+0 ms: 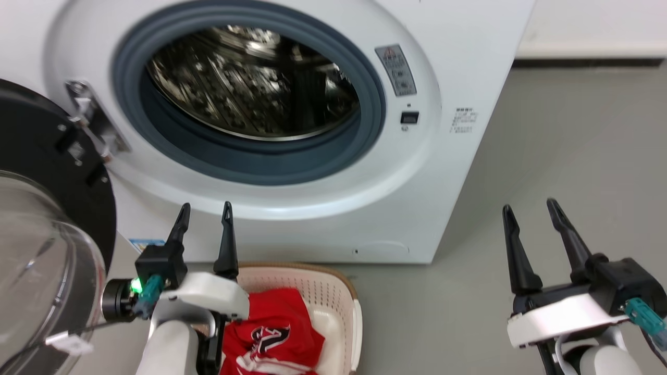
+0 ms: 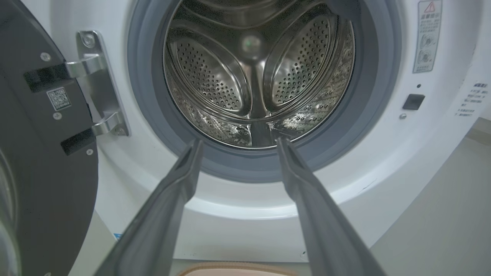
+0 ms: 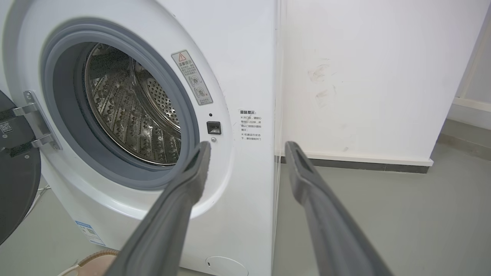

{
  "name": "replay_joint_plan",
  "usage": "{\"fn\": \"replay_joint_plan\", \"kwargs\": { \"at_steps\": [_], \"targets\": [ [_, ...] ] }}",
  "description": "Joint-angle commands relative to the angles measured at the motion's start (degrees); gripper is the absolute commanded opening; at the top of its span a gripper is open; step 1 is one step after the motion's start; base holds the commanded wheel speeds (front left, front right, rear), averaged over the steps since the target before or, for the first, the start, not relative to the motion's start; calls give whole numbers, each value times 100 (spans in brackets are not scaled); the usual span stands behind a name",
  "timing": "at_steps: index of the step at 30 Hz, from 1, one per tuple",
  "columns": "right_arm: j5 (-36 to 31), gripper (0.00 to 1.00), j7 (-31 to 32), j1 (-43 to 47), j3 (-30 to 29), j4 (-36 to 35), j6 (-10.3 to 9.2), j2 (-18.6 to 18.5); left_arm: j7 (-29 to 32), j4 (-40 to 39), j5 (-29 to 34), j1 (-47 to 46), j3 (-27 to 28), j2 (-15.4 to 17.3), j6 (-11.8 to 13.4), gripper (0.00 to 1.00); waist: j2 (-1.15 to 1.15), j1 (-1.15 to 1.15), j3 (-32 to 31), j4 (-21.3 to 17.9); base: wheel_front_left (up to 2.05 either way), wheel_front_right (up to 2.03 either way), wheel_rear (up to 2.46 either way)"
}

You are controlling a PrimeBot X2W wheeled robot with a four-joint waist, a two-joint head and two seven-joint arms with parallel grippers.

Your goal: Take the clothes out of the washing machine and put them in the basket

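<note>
Clothes (image 1: 276, 333): red, heaped in basket (image 1: 333, 297) under left gripper (image 1: 206, 208), fingers spread, empty. Washing machine (image 1: 443, 156) straight ahead, drum (image 2: 215, 76) shiny, door (image 1: 31, 135) swung left. Right gripper (image 1: 529, 205) spread, empty, over grey floor (image 1: 573, 156); white wall (image 3: 364, 76) beyond.

Head view: high, near, tilted down at the washer (image 1: 469, 78) front, port (image 1: 245, 156) upper middle, basket (image 1: 325, 294) at near edge. Left wrist view: low, close, facing straight into the drum (image 2: 215, 73). Right wrist view: further right, angled left across the port to the wall (image 3: 364, 76) and floor (image 3: 383, 207). All three share port, drum, door hinge (image 1: 88, 114). Tan rim at both wrist views' bottom is probably the basket.
</note>
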Motion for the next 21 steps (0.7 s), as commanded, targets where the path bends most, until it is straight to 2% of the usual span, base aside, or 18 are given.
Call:
{"fn": "replay_joint_plan", "kwargs": {
  "at_steps": [1,6,11,21],
  "targets": [
    [-12,100,48,134,-19,-41,-2,4,-13,-186,41,177,-19,-13,-3,100,0,1,-328,104,0,0,0],
    [14,100,139,390,-89,-119,-2,4,-13,-761,93,584,-89,-26,-94,100,0,1,-614,136,0,0,0],
    [112,100,203,620,-133,-210,-2,5,-13,-1085,153,860,-130,-14,-67,100,0,1,-722,111,0,0,0],
    [186,100,226,763,-11,-201,-2,4,-13,-1118,225,1195,-145,48,34,100,0,1,-788,76,0,0,0]
  ]
}}
